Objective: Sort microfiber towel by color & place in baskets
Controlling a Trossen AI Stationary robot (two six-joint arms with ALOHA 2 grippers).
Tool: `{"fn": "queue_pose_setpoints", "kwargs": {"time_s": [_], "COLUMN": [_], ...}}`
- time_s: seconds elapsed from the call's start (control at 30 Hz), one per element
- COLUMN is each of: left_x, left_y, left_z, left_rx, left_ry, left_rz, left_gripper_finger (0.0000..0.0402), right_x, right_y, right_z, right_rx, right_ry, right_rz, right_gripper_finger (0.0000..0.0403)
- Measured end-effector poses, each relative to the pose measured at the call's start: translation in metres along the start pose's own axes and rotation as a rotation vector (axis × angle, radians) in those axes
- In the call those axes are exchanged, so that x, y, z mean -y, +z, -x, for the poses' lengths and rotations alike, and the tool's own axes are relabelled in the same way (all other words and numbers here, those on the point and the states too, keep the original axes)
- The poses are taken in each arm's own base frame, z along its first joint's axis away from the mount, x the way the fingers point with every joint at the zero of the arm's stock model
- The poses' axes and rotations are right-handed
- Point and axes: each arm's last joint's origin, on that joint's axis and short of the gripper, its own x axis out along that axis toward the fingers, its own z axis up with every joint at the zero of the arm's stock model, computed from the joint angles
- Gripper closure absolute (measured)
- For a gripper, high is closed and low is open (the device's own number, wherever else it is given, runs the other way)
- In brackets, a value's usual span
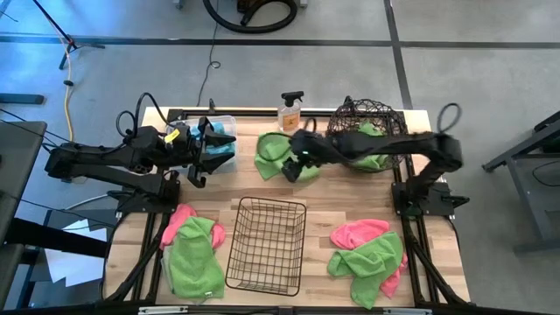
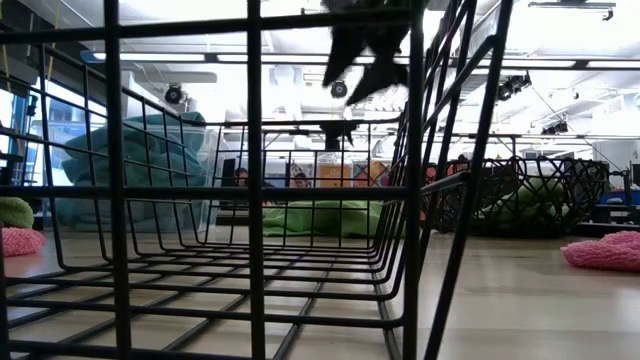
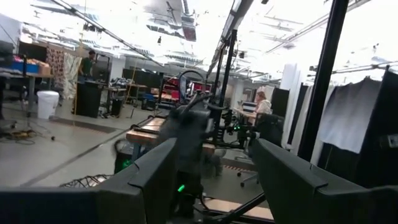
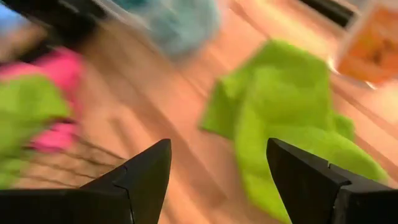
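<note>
On orange spray bottle (image 1: pixel 290 111): label unreadable.

1. Three baskets: a clear plastic bin (image 1: pixel 223 133), a round woven-wire basket (image 1: pixel 366 115) and a black wire-grid basket (image 1: pixel 267 245).
2. Green towels: four visible, at (image 1: pixel 276 150), (image 1: pixel 194 258), (image 1: pixel 366 259), and one inside the round basket (image 1: pixel 371 131).
3. Pink towels: two groups, (image 1: pixel 179 219) and (image 1: pixel 359 233).
4. One teal towel (image 1: pixel 219 140) showing in the bin.
5. One orange spray bottle (image 1: pixel 290 111).

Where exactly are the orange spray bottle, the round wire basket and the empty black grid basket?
orange spray bottle (image 1: pixel 290 112): high view, on its orange body.
round wire basket (image 1: pixel 350 112): high view, on its woven rim.
black grid basket (image 1: pixel 268 246): high view, on its wire floor.
</note>
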Motion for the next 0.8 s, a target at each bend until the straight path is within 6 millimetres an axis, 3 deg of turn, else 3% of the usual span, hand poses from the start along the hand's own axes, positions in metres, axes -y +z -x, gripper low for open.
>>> {"fn": "queue_pose_setpoints", "kwargs": {"time_s": [0.37,0.8], "left_x": [0.0,0.0], "left_y": [0.0,-0.001], "left_z": [0.0,0.0], "left_rx": [0.0,-0.005], "left_ry": [0.007,0.01], "left_rz": [0.008,0.007], "left_gripper_finger": [0.02,0.02], "right_x": [0.013,0.021], "right_y": [-0.015,-0.047], "right_z": [-0.094,-0.152], "right_rx": [-0.228,-0.34], "right_ry": [-0.258,-0.376], "right_rz": [-0.026,0.052], "right_gripper_finger": [0.0142,0.0142]}}
